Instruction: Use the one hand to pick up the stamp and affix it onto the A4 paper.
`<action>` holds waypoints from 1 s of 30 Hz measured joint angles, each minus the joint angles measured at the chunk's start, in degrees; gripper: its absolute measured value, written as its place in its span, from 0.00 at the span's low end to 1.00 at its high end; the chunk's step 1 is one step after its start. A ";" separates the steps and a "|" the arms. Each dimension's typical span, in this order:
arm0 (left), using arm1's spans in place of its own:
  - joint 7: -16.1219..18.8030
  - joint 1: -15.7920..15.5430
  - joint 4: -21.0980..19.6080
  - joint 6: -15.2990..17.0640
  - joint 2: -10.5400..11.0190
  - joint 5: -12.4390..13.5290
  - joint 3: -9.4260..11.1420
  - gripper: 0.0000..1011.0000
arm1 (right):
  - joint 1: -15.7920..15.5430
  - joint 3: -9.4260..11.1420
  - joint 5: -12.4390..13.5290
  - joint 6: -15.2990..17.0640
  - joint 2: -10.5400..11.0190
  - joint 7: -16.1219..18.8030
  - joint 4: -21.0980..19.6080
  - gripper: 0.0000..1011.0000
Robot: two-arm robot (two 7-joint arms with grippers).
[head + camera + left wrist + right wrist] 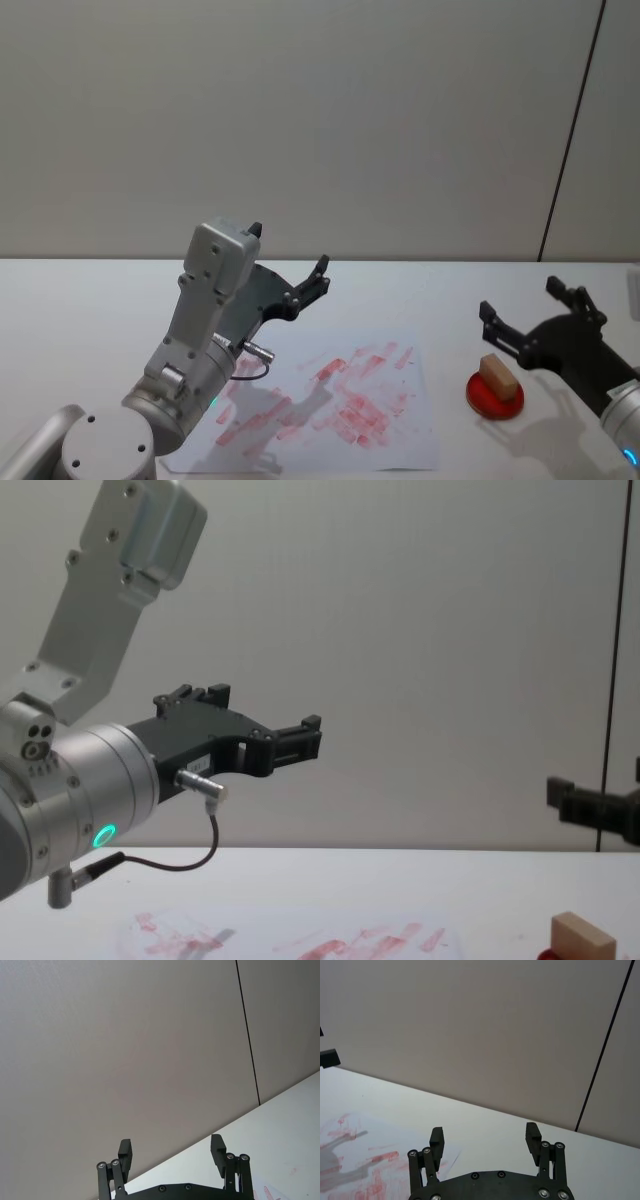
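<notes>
Pre-grasp, we judged: our right gripper (520, 298), wide open, hovered lower right by the stamp (497, 377); next, lower and clamp. Left gripper (290, 248) hung wide, centre-left.

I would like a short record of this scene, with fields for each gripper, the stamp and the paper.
left gripper: raised in the air on the left, jaws open, empty
right gripper: in the air near the stamp, jaws open, not touching it
stamp: wooden block on a round red pad, right of the paper
A4 paper: flat on the white table, smeared with red ink marks
task state: stamp not yet picked up
</notes>
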 joint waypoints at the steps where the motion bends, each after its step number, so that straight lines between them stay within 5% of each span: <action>1: 0.00 0.00 0.00 0.00 0.00 0.00 0.00 0.99 | -0.09 0.01 -0.09 0.26 0.12 0.34 0.21 0.99; 30: 0.00 0.00 0.00 0.00 0.00 0.00 0.00 0.99 | 2.10 -0.98 -2.21 4.90 -1.55 2.88 6.66 0.99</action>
